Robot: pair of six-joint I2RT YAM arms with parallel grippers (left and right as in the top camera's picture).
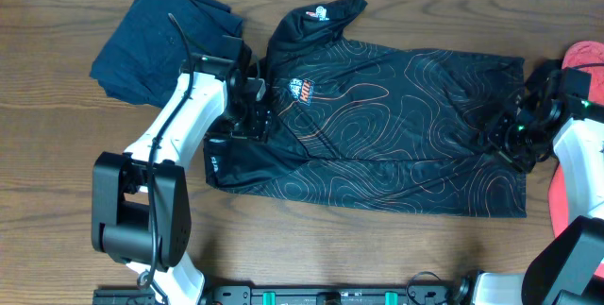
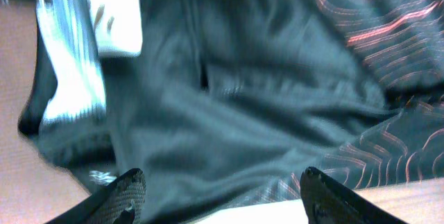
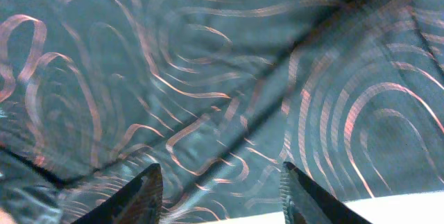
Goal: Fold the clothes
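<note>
So the wooden worktop (image 1: 377,258) has the black jersey (image 1: 396,135) spread mostly flat across the middle, collar end to the left, hem to the right. A folded navy garment (image 1: 142,41) sits at the top left and a coral one (image 1: 587,59) at the far right edge. The left gripper (image 1: 257,107) hovers over the near sleeve and the right gripper (image 1: 510,135) over the hem. Both sets of jaws are spread, nothing pinched. Looks like the grab before the first fold. Next I'd say each needs to drop and pinch an edge.
</note>
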